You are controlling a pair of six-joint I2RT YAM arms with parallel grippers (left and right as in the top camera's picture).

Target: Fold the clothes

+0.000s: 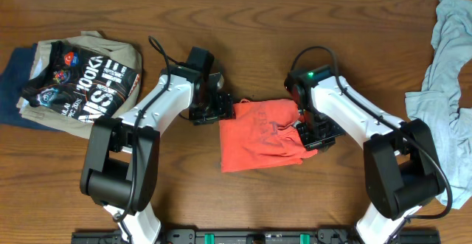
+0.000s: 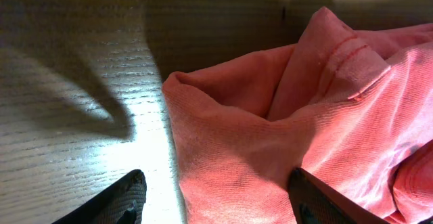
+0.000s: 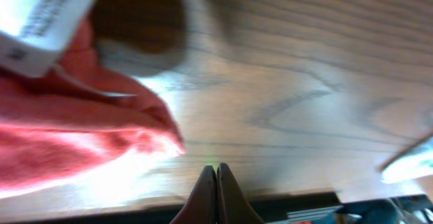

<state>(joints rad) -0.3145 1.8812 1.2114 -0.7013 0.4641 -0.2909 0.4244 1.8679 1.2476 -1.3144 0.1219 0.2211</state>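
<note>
At the middle of the brown wooden tabletop (image 1: pixel 243 192) lies the crumpled red-orange cotton T-shirt (image 1: pixel 254 137), its chest lettering lost in the folds. One edge is covered by the right gripper (image 3: pixel 216 175), its jaws pressed together and empty. The left gripper (image 2: pixel 216 202) holds its jaws wide astride the shirt's bunched edge; contact is unclear.

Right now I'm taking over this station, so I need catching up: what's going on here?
Two robot arms are folding a red-orange T-shirt, which lies as a rumpled, partly folded bundle in the middle of the table. The left gripper sits at its left edge, jaws open with cloth between them, not clamped. The right gripper is at the shirt's right side, shut on nothing. A pile topped by a black printed shirt lies on the left; a grey-blue garment lies at the far right.
</note>
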